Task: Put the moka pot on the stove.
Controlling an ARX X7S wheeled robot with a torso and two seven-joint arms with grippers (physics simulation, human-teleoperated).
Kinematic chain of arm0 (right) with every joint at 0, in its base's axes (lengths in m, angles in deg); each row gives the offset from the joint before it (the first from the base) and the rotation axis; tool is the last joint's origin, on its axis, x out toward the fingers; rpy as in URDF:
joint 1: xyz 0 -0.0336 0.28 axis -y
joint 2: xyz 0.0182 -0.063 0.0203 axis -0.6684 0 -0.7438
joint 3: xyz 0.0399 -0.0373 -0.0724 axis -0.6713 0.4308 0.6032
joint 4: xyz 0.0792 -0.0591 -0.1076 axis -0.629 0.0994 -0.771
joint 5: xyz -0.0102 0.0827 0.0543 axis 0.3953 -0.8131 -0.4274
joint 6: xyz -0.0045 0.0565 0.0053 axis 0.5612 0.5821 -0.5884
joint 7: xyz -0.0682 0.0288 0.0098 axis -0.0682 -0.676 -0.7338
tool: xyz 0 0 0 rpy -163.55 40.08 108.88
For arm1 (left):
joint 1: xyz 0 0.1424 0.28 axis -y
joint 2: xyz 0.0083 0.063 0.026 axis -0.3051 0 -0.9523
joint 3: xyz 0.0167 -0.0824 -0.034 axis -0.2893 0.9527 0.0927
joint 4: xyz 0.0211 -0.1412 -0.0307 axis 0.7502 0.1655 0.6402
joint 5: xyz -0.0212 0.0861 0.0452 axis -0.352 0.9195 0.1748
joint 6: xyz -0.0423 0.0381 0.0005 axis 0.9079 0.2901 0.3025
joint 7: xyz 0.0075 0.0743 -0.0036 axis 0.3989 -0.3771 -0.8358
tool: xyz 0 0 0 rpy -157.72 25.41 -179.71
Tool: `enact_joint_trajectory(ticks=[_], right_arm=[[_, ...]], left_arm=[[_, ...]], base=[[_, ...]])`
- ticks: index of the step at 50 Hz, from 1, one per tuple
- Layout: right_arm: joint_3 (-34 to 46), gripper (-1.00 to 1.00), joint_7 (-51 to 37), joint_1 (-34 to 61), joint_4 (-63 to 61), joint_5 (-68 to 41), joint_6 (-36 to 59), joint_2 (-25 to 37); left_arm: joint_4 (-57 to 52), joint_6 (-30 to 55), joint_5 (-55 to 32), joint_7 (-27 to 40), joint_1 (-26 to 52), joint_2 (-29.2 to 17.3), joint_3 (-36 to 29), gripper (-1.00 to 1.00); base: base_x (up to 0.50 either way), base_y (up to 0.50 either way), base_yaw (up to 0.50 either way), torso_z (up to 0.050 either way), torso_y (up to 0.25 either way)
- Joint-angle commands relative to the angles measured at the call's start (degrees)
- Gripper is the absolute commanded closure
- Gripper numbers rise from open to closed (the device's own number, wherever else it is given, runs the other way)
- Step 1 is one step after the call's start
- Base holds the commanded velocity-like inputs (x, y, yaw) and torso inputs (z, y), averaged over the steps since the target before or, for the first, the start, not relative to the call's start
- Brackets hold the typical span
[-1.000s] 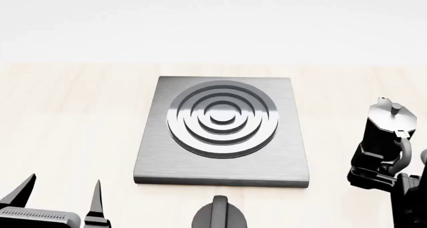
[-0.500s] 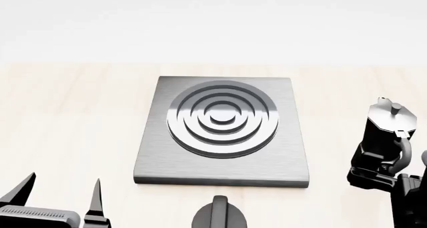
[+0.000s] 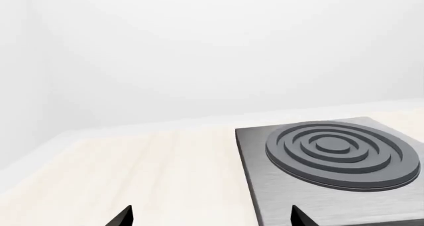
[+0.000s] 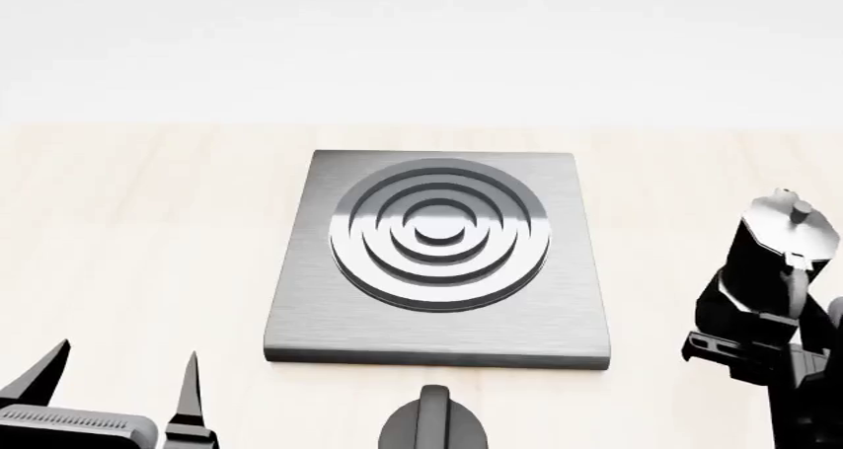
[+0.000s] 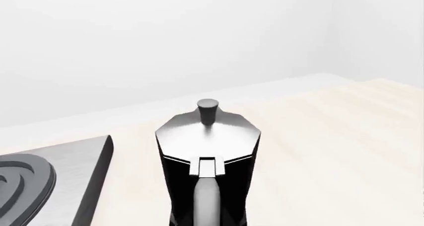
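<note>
Head view, left to right: my left tool (image 4: 118, 380) sits at 7 o'clock, its two prongs spread apart and holding nothing. The stove (image 4: 441, 261) lies flat at centre on the pale wooden surface (image 4: 145, 232), with a black knob (image 4: 435, 424) just beside its near edge at 6 o'clock. At 4 o'clock, clear of the stove, the moka pot (image 4: 771, 261) leans; my right tool (image 4: 757, 345) shows at its base, but I cannot tell its opening.
</note>
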Motion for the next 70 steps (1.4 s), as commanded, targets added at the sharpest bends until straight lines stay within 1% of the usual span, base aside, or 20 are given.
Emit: enact_joint_trajectory(ticks=[1,9,10,15,20,37,41,42,45,47,49,50,52,54,56,65,70], right_arm=[[0.29,1.00,1.21,0.37,2.38,0.68,-2.32,-0.22],[0.97,1.00,1.35,0.45,1.44,1.02,-1.96,-0.48],[1.25,1.00,-0.45,0.25,-0.27,2.09,-2.78,-0.66],[3.87,1.00,-3.12,-1.25,-12.86,5.14,0.14,-1.27],[7.28,1.00,-2.93,-1.15,-21.28,7.41,4.39,-1.83],[8.50,1.00,-2.65,-0.26,-21.15,7.70,4.10,-2.04],[9.96,1.00,-2.48,1.99,-17.24,8.80,1.38,-2.79],[11.25,1.00,-3.23,3.43,-14.20,10.62,-1.97,-3.08],[11.74,1.00,-2.66,5.67,-10.25,10.41,-4.23,-3.91],[13.50,1.00,-3.54,10.07,-1.45,12.44,-9.86,-5.04],[14.43,1.00,-4.19,12.57,3.78,13.52,-13.15,-5.63],[15.78,1.00,-5.28,15.18,9.44,15.20,-16.72,-6.26],[16.55,1.00,-5.87,17.97,15.90,15.93,-20.75,-6.86],[17.83,1.00,-7.37,22.08,26.03,17.22,-27.41,-7.65],[18.82,1.00,-8.65,22.37,26.85,18.00,-28.62,-8.03],[22.67,1.00,-10.43,22.85,26.93,16.71,-28.65,-9.54],[24.24,1.00,-10.14,23.74,26.93,15.14,-28.61,-10.41]], left_arm=[[-0.12,-0.92,-0.97,-0.58,-0.15,-0.07,0.45,-1.00],[-0.18,-0.94,-1.19,-0.34,-0.20,-0.26,0.36,-1.00],[-0.22,-0.91,-1.25,-0.29,-0.17,-0.31,0.43,-1.00],[-0.10,-0.85,-1.35,-0.23,0.20,-0.40,0.29,-1.00],[-0.20,-0.52,-1.58,-0.12,0.59,-0.58,0.37,-1.00],[-0.44,0.07,-1.96,0.16,1.38,-0.98,-0.07,-1.00],[-0.37,0.06,-2.03,0.27,1.38,-1.00,-0.10,-1.00],[-0.45,0.06,-2.09,0.30,1.28,-1.03,-0.09,-1.00],[-0.45,0.01,-2.13,0.42,1.15,-1.08,-0.12,-1.00],[-0.36,-0.11,-2.18,0.48,1.16,-1.07,-0.15,-1.00],[-0.27,-0.15,-2.20,0.50,1.24,-1.12,-0.19,-1.00],[-0.21,-0.15,-2.24,0.52,1.30,-1.13,-0.18,-1.00],[-0.12,-0.26,-2.19,0.55,1.35,-1.17,-0.28,-1.00],[-0.06,-0.29,-2.30,0.61,1.42,-1.14,-0.28,-1.00],[0.12,-0.30,-2.33,0.62,1.52,-1.14,-0.36,-1.00],[0.16,-0.42,-2.53,0.86,1.46,-1.31,-0.52,-1.00],[-0.31,-0.21,-2.83,1.00,1.36,-1.57,-0.42,-1.00]], base=[[0.00,0.00,0.00,0.000,0.000],[0.00,0.00,0.00,0.000,0.000],[0.00,0.00,0.00,0.000,0.000],[0.00,0.00,0.00,0.000,0.000],[0.00,0.00,0.00,0.000,0.000],[0.00,0.00,0.00,0.000,0.000],[0.00,0.00,0.00,0.000,0.000],[0.00,0.00,0.00,0.000,0.000],[0.00,0.00,0.00,0.000,0.005],[0.00,0.00,0.00,0.000,0.000],[0.00,0.00,0.00,0.000,0.000],[0.00,0.00,0.00,0.000,0.000],[0.00,0.00,0.00,0.000,0.000],[0.00,0.00,0.00,0.000,0.000],[0.00,0.00,0.00,0.000,0.000],[0.00,0.00,0.00,0.000,0.001],[0.00,0.00,0.00,0.000,0.002]])
